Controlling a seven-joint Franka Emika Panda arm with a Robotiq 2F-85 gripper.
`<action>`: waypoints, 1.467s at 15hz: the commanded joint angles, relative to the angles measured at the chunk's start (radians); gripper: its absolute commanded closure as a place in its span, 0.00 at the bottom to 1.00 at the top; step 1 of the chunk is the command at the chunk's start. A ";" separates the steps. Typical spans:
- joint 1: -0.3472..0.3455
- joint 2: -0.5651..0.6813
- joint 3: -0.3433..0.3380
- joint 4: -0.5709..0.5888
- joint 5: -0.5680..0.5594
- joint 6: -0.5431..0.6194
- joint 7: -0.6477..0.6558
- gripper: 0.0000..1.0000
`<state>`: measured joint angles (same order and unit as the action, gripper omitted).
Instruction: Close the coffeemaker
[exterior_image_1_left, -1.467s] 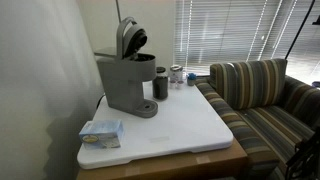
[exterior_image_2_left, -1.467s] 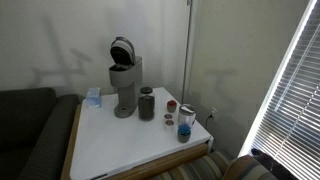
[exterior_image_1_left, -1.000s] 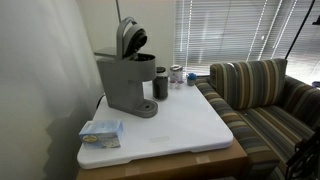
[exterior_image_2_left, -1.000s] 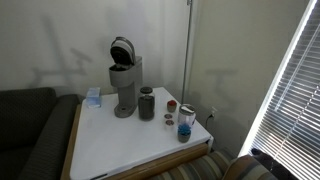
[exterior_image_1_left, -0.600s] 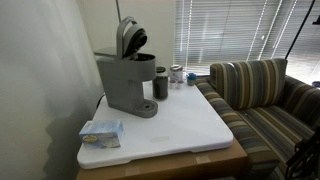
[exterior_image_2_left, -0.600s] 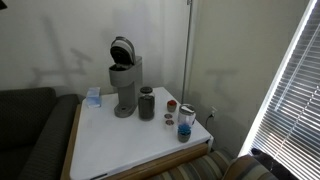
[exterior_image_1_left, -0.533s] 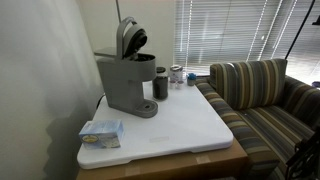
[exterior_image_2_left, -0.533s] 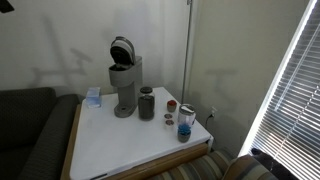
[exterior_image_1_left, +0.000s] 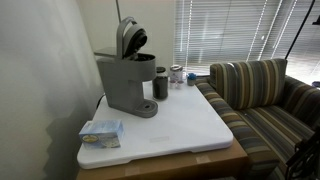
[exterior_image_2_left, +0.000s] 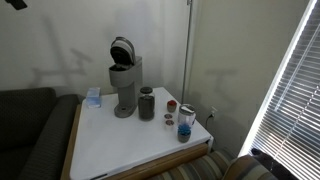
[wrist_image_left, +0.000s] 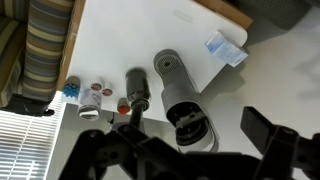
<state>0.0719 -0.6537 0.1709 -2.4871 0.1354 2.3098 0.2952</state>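
Your gripper (wrist_image_left: 190, 140) hangs high over the white table (wrist_image_left: 130, 40), its two dark fingers (wrist_image_left: 275, 140) spread wide with nothing pinched between them. In the wrist view the coffeemaker (wrist_image_left: 178, 90) stands almost straight beneath the gap between the fingers. In both exterior views its rounded lid (exterior_image_1_left: 130, 38) (exterior_image_2_left: 122, 50) is tipped up and back, the dark inside showing.

Above the raised lid there is only open air. A pale wall (exterior_image_1_left: 40, 70) rises close beside and behind the machine.

A dark jar (wrist_image_left: 136, 90) stands just beside the machine's body, under the finger at the picture's left edge. Beyond that jar, farther out from the gripper, a cluster of small jars (wrist_image_left: 90, 100) sits near the table edge by the window blinds (wrist_image_left: 25, 140).

On the machine's other side a blue-and-white packet (wrist_image_left: 225, 47) lies near the wooden rim, well apart from the gripper's line. A striped couch (wrist_image_left: 45, 40) runs along one table edge.

The wide white surface in front of the machine lies open. Labels on the jars and printing on the packet are too small to read.
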 joint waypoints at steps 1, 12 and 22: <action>0.006 0.102 -0.034 0.111 -0.011 0.050 -0.089 0.00; 0.074 0.367 -0.065 0.395 -0.002 -0.057 -0.347 0.00; 0.068 0.675 -0.060 0.675 -0.035 -0.149 -0.384 0.00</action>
<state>0.1465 -0.1259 0.1066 -1.9590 0.1128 2.2130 -0.0649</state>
